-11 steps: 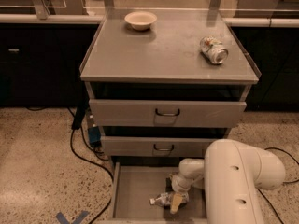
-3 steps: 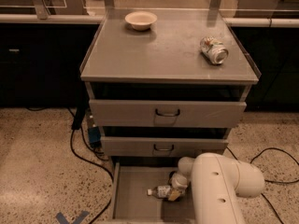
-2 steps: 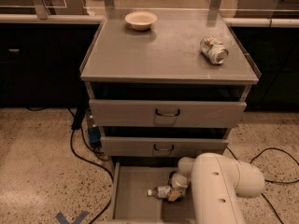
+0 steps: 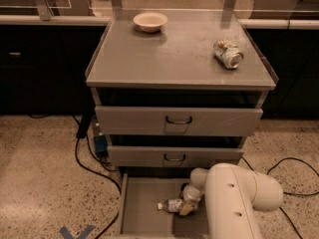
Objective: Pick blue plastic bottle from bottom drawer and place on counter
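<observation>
Single camera view, looking down on a grey drawer cabinet. The bottom drawer [image 4: 144,210] stood pulled out at the foot of the cabinet, its flat floor exposed. The blue plastic bottle [image 4: 172,205] lay on its side on that floor, right of the middle, with its white cap pointing left. The gripper [image 4: 188,204] was down inside the bottom drawer at the bottle's right end, over or against the label. Whether it had closed on the bottle or only stood beside it could not be told from this view.

The robot's white arm [image 4: 234,198] entered from the lower right, and its bulky rounded housing covered the right part of the drawer.

Above the bottom drawer were two grey drawers with dark curved handles, the upper one [image 4: 178,120] and the lower one [image 4: 174,157], each standing slightly out from the cabinet face.

The desk [image 4: 174,63], the flat grey top of the cabinet, carried a pale shallow bowl [image 4: 150,21] near its rear edge. A crushed silver drink can [image 4: 228,53] lay on its side toward the right rim. The two were well apart.

Dark cables [image 4: 89,168] trailed over the speckled floor [image 4: 40,183] to the left of the cabinet. A blue tape mark [image 4: 77,231] showed at the bottom edge.
</observation>
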